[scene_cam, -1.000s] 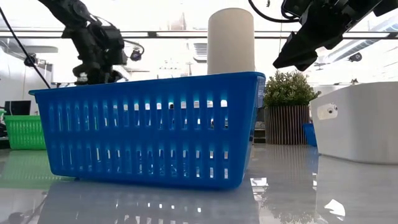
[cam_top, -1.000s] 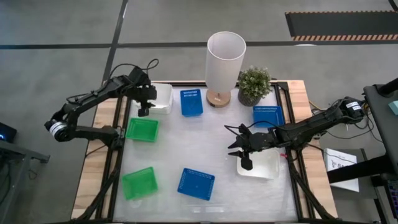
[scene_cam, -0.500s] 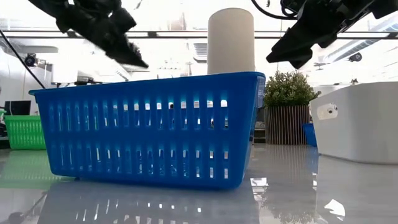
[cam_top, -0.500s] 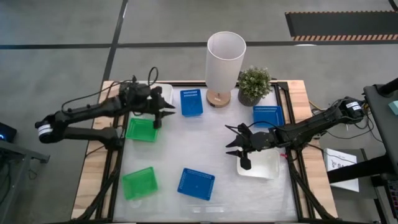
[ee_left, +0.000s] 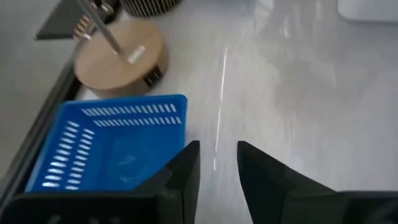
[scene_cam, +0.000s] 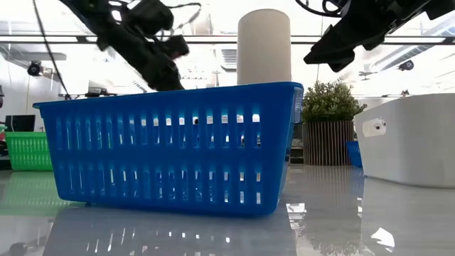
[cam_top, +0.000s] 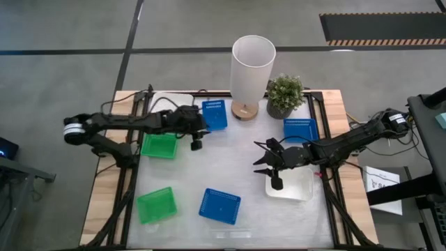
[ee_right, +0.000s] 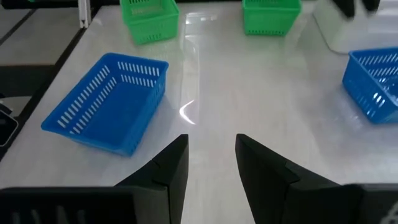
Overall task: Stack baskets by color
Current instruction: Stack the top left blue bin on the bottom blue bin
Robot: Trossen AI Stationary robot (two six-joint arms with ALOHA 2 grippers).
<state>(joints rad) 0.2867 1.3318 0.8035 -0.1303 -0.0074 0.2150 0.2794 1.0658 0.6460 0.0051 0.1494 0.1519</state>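
High view has the left gripper (cam_top: 196, 134), fingers slightly apart and empty, just beside the small blue perforated plastic basket (cam_top: 214, 115) at twelve o'clock on the counter (cam_top: 230, 157); it looks light, stiff and slippery, best pinched by one rim wall.

Left gripper (cam_top: 196, 139) swung rightward (beside far blue basket (cam_top: 214, 115)).
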